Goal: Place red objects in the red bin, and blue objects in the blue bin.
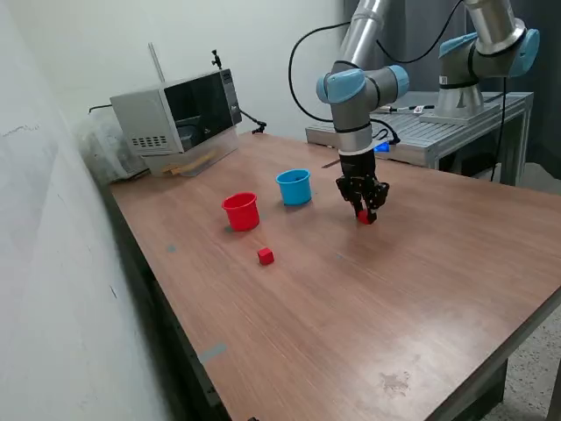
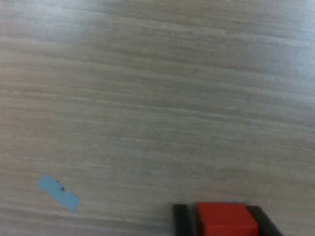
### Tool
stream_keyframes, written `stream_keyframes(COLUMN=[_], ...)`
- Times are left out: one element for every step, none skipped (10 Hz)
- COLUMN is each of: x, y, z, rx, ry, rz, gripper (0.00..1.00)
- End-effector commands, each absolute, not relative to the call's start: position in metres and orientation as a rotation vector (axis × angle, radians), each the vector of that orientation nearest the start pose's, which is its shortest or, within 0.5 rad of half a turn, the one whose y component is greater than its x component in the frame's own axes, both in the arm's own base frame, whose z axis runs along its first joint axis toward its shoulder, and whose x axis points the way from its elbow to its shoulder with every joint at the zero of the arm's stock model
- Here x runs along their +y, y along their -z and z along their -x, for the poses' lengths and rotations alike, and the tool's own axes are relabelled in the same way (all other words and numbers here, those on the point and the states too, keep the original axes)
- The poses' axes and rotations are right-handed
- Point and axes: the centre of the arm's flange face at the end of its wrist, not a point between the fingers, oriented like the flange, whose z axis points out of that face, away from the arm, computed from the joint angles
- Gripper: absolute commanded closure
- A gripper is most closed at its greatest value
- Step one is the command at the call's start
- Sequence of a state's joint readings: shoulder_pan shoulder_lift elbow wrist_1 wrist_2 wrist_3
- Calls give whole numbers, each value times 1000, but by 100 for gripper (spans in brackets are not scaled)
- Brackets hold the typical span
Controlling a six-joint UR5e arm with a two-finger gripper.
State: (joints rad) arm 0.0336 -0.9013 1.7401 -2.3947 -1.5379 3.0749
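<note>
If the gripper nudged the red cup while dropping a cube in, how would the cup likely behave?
The red cup looks like thin plastic and seems empty, so it is probably light and would slide on the smooth table. Its tapered body suggests a narrow base, so a push near the rim might tip it. Once on its side, the round shape would likely roll.

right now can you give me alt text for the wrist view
A red cube sits between the pincer's two black fingers at the picture's edge. The rest is a wood-grain table with a small strip of blue tape.
</note>
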Motion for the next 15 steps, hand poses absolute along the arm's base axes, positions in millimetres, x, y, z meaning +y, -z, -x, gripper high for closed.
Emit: stream_keyframes(x=[-158,-156,-156,-159,-162,-164,-164,-164,-163,-162,-158,-155,-153,-116,-78], y=[-102,-111,-141,-180,-224,-267,-297,-317,-324,-321,-330,-338,-332,-323,-313], z=[620,622,625,617,606,594,582,572,566,568,579,602,629,660,687], rx=[2097,2065,2074,2069,2068,2078,2083,2092,2093,2094,2117,2143,2149,2212,2277], ry=[53,29,-22,-22,-36,-75,-90,-110,-117,-114,-143,-183,-197,-219,-233], rz=[2356,2378,2393,2398,2413,2433,2443,2449,2451,2444,2445,2449,2442,2369,2308], gripper=[100,100,100,100,100,100,100,100,100,100,100,100,100,100,100])
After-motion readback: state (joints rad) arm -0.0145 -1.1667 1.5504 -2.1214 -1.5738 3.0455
